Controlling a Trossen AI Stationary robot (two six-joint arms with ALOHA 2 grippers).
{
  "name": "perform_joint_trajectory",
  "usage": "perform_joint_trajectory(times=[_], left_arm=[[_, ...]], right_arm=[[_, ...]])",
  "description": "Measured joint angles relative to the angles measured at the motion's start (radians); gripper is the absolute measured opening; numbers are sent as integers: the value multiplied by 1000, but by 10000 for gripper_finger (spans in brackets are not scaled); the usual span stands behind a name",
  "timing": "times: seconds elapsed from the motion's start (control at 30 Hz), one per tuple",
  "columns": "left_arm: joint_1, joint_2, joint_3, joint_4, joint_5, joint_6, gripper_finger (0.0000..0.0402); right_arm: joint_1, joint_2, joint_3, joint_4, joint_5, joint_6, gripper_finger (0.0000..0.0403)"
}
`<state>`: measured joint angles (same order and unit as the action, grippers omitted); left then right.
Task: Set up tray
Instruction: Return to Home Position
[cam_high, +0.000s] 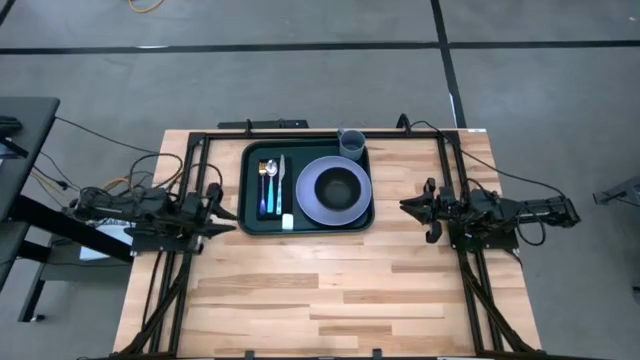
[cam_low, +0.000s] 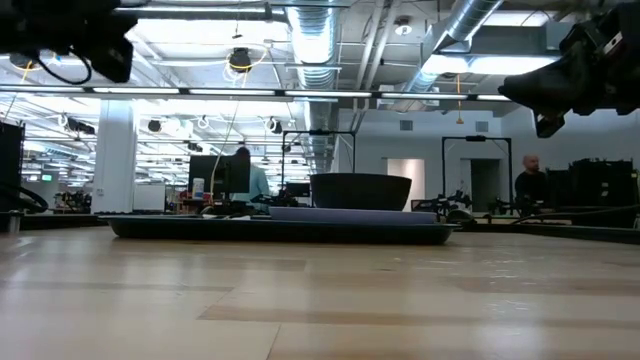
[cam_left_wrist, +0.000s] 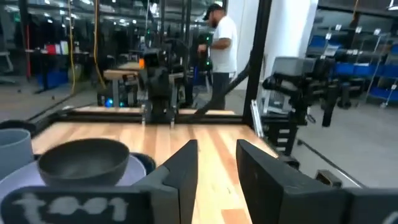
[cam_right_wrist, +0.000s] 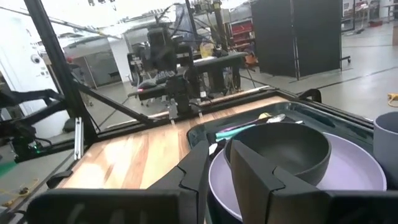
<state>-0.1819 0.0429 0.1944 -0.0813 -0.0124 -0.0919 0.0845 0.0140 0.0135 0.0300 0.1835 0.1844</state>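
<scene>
The dark green tray (cam_high: 307, 187) lies flat on the wooden table toward its far edge and also shows in the low view (cam_low: 280, 230). On it rest a lavender plate (cam_high: 312, 200) with a dark bowl (cam_high: 340, 185) on top, a grey-blue cup (cam_high: 351, 143) at the far right corner, and cutlery (cam_high: 270, 185) along the left side. My left gripper (cam_high: 228, 215) (cam_left_wrist: 216, 146) hovers just left of the tray, with a narrow gap between its fingers. My right gripper (cam_high: 408, 207) (cam_right_wrist: 218, 146) hovers just right of the tray, also slightly open. Neither holds anything.
Black frame rails (cam_high: 195, 160) run along both sides of the table and across its far edge. Bare wood (cam_high: 330, 290) stretches from the tray to the near edge. People stand in the room beyond the table (cam_left_wrist: 221, 43).
</scene>
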Motion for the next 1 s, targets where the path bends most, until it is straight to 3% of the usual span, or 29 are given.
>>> perform_joint_trajectory(times=[0.23,0.43,0.53,0.6,0.73,0.87,1.0], left_arm=[[0,-40,-182,271,-5,20,100],[2,-36,-182,223,-129,225,100],[2,-36,-181,145,-245,260,100],[6,-24,-181,149,-258,263,100],[21,-17,-180,135,-175,286,100],[36,-16,-180,105,-10,311,100],[42,-14,-180,101,1,328,100]], right_arm=[[0,5,0,0,-1,0,60],[0,6,0,-1,-1,0,60],[0,6,0,-1,-1,0,60],[0,6,0,-1,-1,0,60],[0,6,0,-1,-1,0,60],[0,6,0,-1,-1,0,60],[0,6,0,-1,-1,0,60]])
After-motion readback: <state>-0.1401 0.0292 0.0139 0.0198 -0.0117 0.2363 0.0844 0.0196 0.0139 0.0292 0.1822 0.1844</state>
